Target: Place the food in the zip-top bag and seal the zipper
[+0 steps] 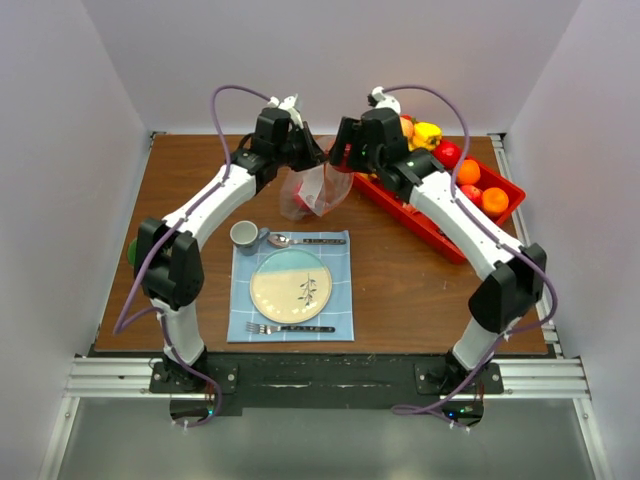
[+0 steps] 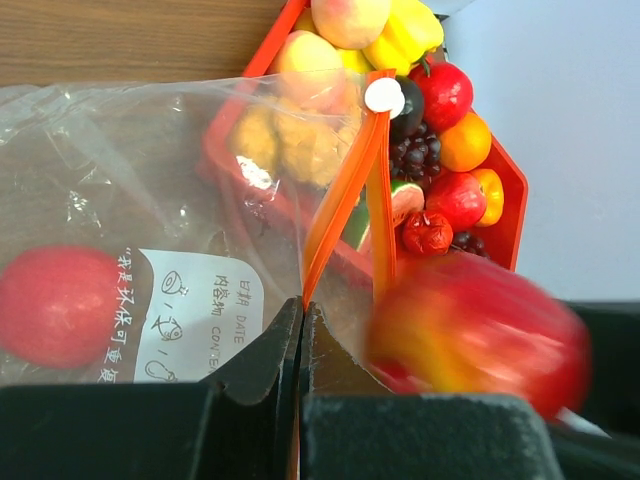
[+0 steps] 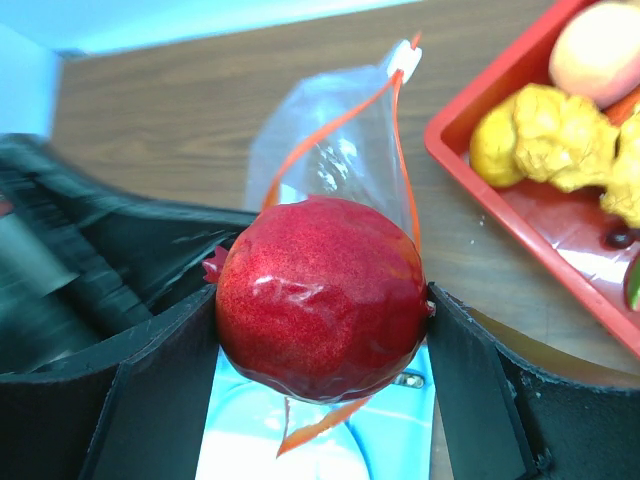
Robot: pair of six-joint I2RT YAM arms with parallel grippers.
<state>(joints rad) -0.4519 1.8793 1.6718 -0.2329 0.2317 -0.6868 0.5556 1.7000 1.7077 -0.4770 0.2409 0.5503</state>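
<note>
jaws on the left gripper are pressed together, clamped on the mouth edge of the zip-top bag, right on the zipper. jaws on the right gripper stand wide but are clamped on a round red fruit, one finger on each side.

where: the bag hangs just off the left end of the red tray, between the two grippers. its mouth edge runs from the left pinch toward the tray. the held fruit is just beside the mouth, not inside yet as far as i can tell. the rest of the food sits in the tray.

risks, my call:
- the two orange tracks lie close together, so the opening looks slim and the fruit looks wide. it could catch on the lip and drop to the table beside the tray.
- only one point of the mouth is pinched. a push from the fruit may fold the mouth shut or drag the film out of the left grip.
- the fruit is glossy and round and could roll on release.

bag look: clear, crinkly and glary, with a white printed label. one red piece is already inside. there is a white slider at the zipper end nearest the tray.
</note>
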